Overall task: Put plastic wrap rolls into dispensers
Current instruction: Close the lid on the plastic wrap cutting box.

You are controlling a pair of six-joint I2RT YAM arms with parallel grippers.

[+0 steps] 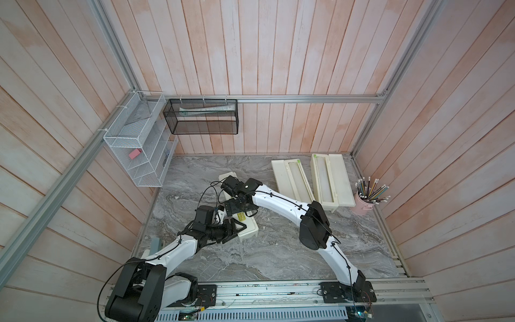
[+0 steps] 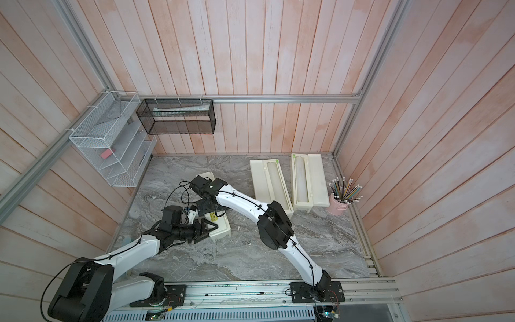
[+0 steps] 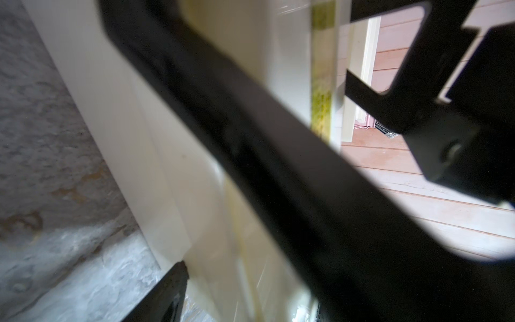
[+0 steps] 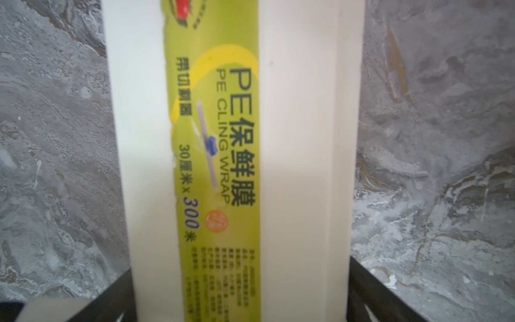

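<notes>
A closed cream dispenser (image 1: 249,230) (image 2: 222,227) with a yellow-green label lies slantwise at the table's middle left. My right gripper (image 1: 235,209) (image 4: 239,281) hangs open over its middle, a finger (image 4: 367,287) on each side of the dispenser (image 4: 295,139). My left gripper (image 1: 237,226) (image 3: 250,292) straddles its near end; whether it presses the dispenser (image 3: 133,133) is unclear. At the back right, two open dispensers (image 1: 281,175) (image 1: 339,178) each hold a plastic wrap roll (image 1: 298,181) (image 1: 324,178) in the trough.
A pink cup of pencils (image 1: 362,205) stands by the right wall, next to the open dispensers. A white wire rack (image 1: 133,145) and a black mesh basket (image 1: 203,117) hang on the left and back walls, above the table.
</notes>
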